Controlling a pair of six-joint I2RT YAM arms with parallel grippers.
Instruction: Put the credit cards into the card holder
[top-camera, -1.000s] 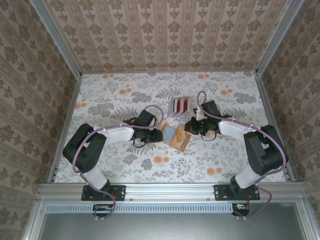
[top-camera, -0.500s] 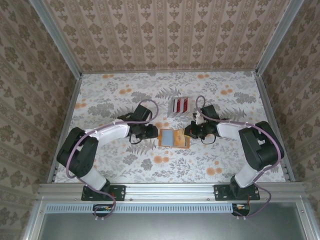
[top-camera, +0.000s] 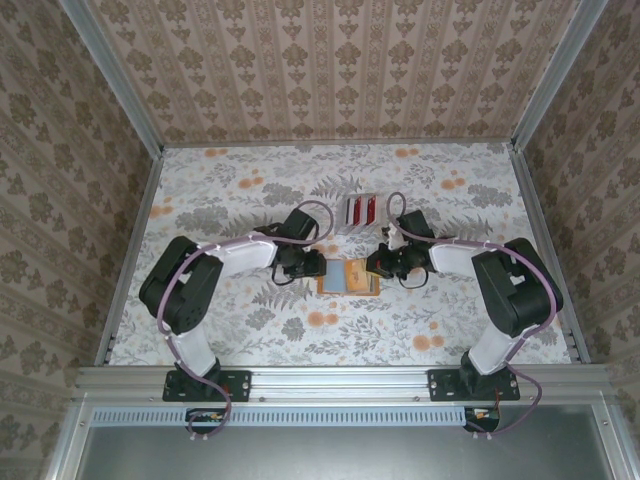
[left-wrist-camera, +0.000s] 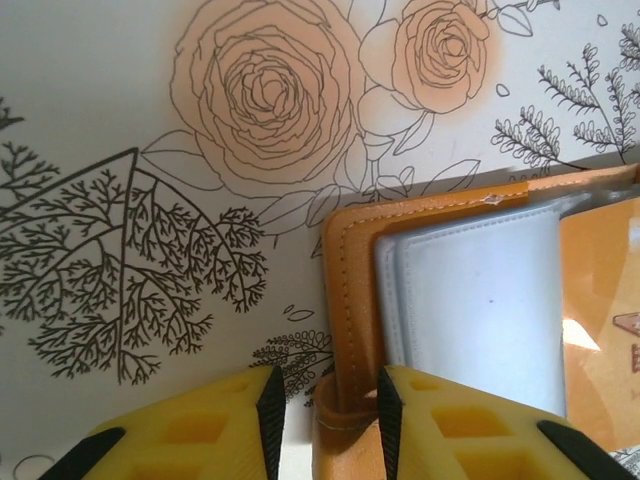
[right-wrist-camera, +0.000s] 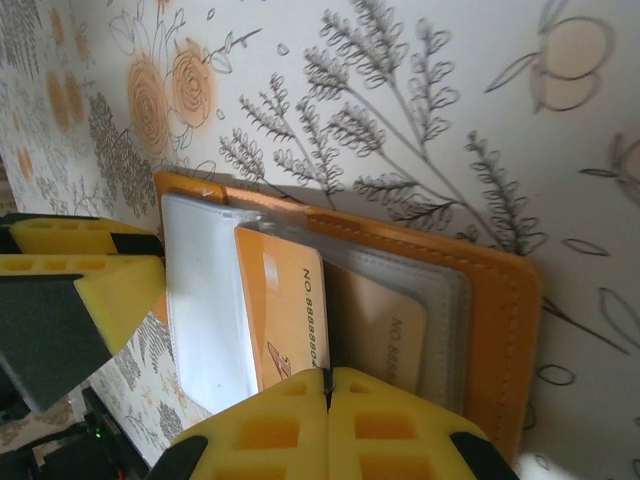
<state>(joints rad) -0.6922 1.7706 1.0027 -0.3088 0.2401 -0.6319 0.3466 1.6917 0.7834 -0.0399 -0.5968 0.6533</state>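
Okay, top view: card holder (top-camera: 348, 278) lies open on the bench (top-camera: 230, 190), between the left end effector (top-camera: 312, 266) and the right end effector (top-camera: 381, 265). Some credit cards are in the holder; the others sit beyond both, near the holder but not touching it.
Left wrist: jaws apart, straddling the holder's stitched cover edge, with a gap on one side, so no clamp.
Right wrist: jaws pressed together at the holder's near edge; can't tell if a clear sleeve (right-wrist-camera: 200, 300) is nipped.
My read: holder is light and soft, sleeves floppy, likely to skid, so pin it by the stitched cover. Cards look thin, stiff, slick; take an overhanging edge.
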